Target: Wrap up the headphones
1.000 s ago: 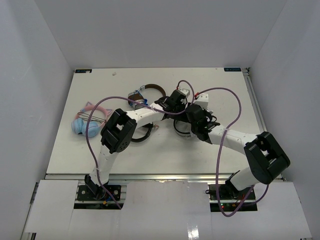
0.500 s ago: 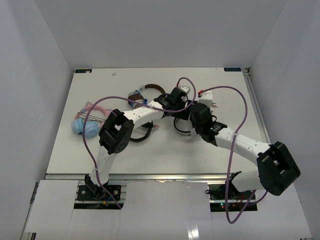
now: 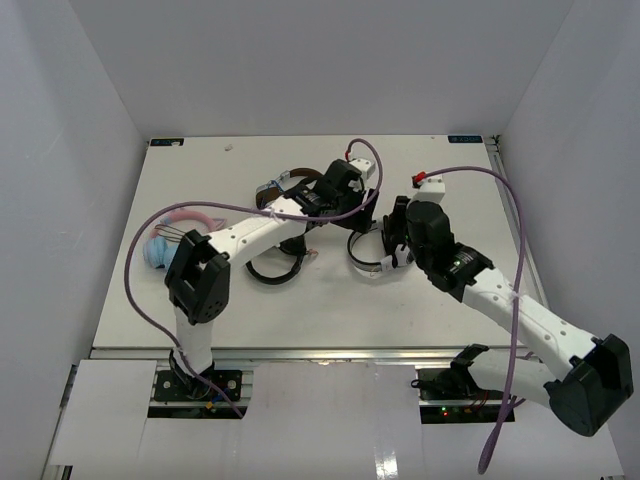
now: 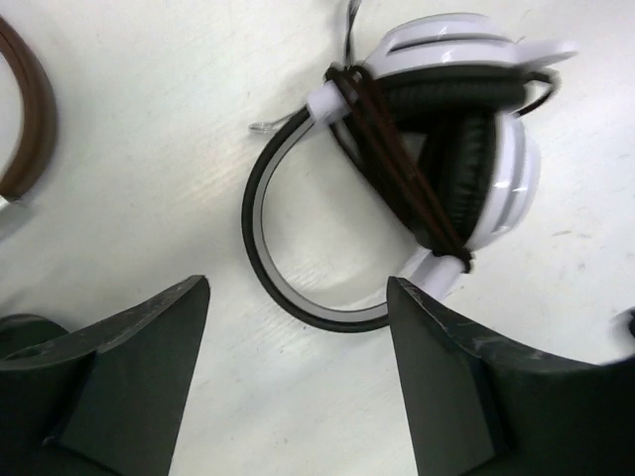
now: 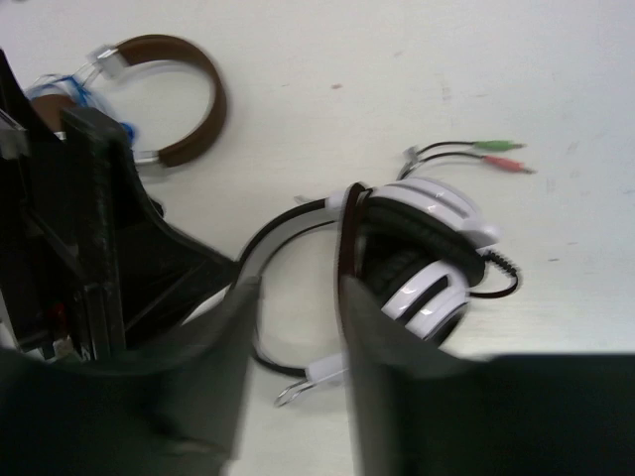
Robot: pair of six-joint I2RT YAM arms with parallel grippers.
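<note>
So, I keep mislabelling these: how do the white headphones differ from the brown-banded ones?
The white headphones have a white band lined black; the brown-banded headphones have a brown one. Dark cable is wound round the white pair's cups, its coloured plugs lying loose; blue cable wraps the brown pair in view. Both lie flat on the table.

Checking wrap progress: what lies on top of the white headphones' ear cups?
Several turns of cable cross the ear cups of the headphones. Its plugs lie loose beside them. Anything beneath is hidden.
</note>
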